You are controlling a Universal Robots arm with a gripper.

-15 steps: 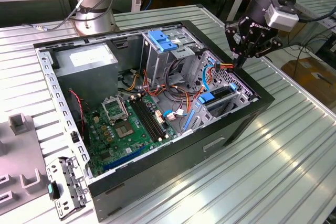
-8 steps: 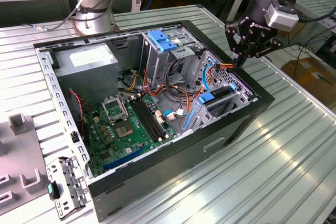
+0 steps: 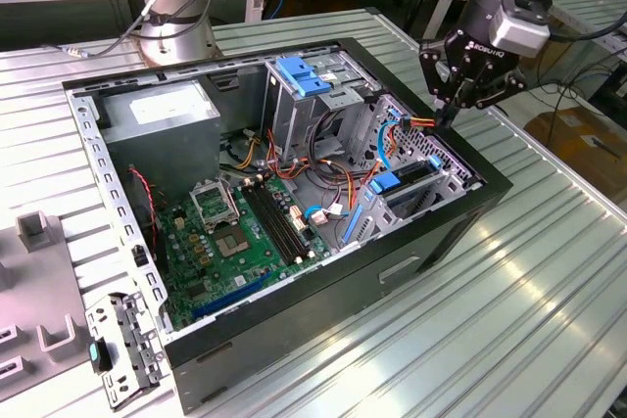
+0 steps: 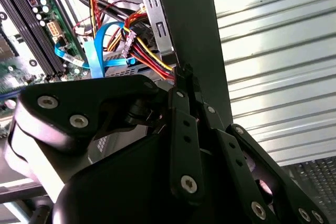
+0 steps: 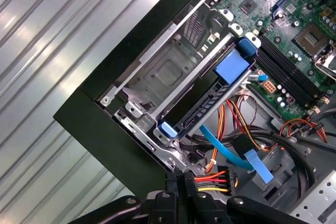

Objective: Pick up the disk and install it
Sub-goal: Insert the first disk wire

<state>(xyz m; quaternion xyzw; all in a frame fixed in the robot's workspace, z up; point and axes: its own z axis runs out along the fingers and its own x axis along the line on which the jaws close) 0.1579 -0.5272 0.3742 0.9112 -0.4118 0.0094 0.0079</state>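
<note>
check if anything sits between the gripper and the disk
Yes: red, yellow and black wires lie right at the gripper, and a blue flat cable runs just beyond, both close beside the disk.

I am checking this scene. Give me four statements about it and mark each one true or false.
1. The computer case lies open on a ribbed metal table. True.
2. The claw carries a disk. False: it is shut, with no disk in it, beside red and yellow wires.
3. The motherboard is green. True.
4. The claw hangs over the motherboard's middle. False: it is at the case's corner, at the exterior view's right.
</note>
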